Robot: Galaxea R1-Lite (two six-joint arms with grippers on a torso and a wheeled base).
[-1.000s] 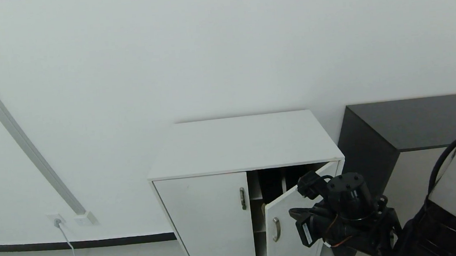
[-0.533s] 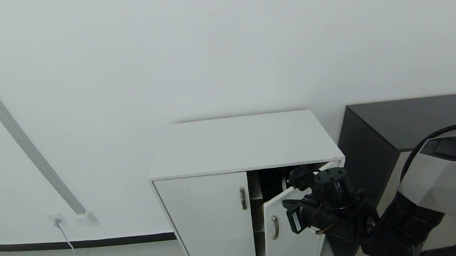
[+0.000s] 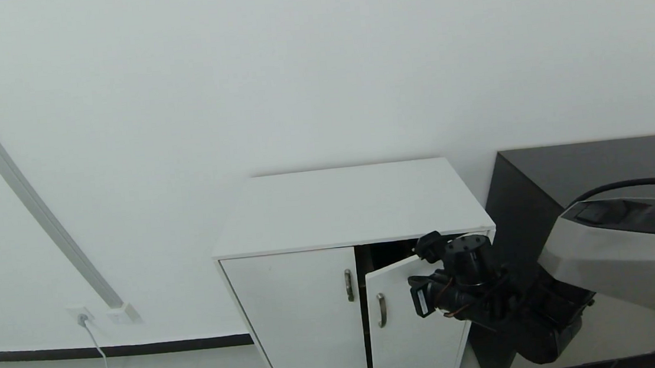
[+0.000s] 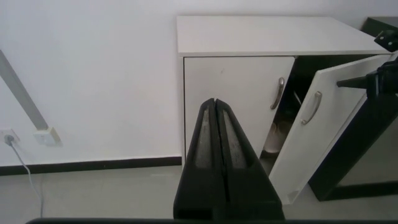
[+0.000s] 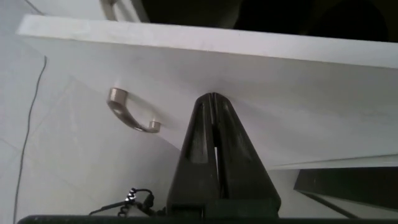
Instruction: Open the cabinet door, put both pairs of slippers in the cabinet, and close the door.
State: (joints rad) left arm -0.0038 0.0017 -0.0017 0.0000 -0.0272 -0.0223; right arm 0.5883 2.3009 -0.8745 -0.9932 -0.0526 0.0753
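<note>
The cabinet (image 3: 347,206) is standing against the wall, its left door (image 3: 304,322) shut and its right door (image 3: 412,342) hanging slightly ajar, with a dark gap showing along the top and the free edge. The right tool (image 5: 214,102), fingers pinched together and holding nothing, is resting its tip on that door's outer face. In the head view, the handle (image 3: 380,310) and free edge are lying at about 8 o'clock from this tool, the hinge side at 3 o'clock. The closing push is therefore likely heading toward 12 o'clock, into the cabinet, and the right arm is far nearer. The left tool (image 4: 214,109), also pinched together and empty, is hanging well apart, pointing at the cabinet. Pale shapes low inside are possibly the slippers (image 4: 273,134); I cannot tell.
</note>
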